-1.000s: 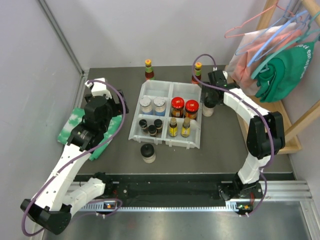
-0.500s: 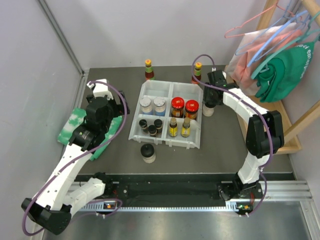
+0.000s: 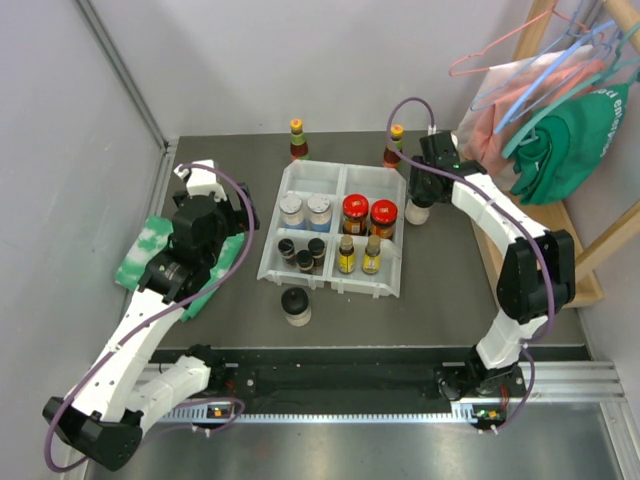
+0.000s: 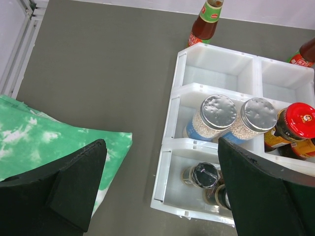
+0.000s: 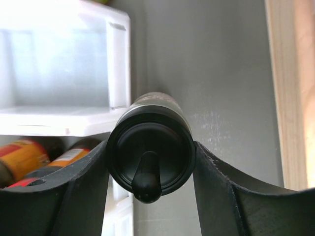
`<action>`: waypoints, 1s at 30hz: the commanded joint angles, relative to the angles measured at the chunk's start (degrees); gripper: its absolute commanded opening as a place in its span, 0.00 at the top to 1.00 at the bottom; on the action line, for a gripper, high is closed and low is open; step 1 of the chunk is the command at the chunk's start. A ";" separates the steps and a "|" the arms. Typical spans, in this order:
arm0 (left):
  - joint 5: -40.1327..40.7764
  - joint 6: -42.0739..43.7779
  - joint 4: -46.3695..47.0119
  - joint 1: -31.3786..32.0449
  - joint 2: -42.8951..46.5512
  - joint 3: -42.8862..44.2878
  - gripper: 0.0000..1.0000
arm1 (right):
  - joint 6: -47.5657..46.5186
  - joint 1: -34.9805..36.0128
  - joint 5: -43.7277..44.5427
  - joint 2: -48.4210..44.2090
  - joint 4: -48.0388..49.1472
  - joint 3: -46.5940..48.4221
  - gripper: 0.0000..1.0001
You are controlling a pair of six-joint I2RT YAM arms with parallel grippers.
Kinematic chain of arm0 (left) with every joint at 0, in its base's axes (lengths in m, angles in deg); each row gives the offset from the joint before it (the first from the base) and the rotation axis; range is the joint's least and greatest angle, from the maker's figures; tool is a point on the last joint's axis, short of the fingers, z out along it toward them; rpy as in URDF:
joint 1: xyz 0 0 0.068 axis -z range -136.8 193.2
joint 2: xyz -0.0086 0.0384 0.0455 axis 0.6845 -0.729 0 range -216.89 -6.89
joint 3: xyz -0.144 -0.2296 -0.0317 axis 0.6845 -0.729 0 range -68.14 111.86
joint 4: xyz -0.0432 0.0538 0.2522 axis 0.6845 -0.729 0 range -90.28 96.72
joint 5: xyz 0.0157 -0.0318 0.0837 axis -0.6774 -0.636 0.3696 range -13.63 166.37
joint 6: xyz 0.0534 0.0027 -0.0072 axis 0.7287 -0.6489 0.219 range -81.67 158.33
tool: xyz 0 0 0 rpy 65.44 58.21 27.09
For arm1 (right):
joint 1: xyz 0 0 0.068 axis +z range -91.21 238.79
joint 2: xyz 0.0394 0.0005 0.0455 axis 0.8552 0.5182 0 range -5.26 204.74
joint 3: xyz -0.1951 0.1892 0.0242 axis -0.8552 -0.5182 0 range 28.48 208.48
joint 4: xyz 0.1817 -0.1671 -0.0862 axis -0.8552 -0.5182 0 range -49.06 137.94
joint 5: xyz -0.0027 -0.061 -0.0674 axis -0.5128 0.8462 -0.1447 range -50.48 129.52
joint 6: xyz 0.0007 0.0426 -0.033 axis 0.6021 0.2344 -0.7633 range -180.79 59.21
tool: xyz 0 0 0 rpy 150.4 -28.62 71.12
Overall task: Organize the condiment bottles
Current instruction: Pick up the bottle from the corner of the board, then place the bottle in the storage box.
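from above, the black-capped jar [image 3: 417, 213] is seen lifted off the table just right of the white tray [image 3: 300, 172], under the right gripper [image 3: 419, 192]

in the left wrist view, the left gripper [image 4: 161, 147] is held wide open over the tray's left edge

in the right wrist view, the jar's cap is clamped between both fingers

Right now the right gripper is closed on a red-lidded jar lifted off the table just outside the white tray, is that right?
Not quite: the lid is black, not red. The right wrist view shows the right gripper closed on a black-capped jar lifted off the table just outside the white tray.
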 commanded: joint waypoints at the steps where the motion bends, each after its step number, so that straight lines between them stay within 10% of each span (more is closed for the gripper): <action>1: -0.51 0.59 3.12 -0.08 0.91 -0.46 0.01 | -2.31 1.21 0.17 -7.56 4.89 4.82 1.00; 30: -0.33 1.64 2.85 -0.17 -0.23 -0.81 0.01 | -9.97 5.97 -7.12 13.78 5.26 23.19 1.00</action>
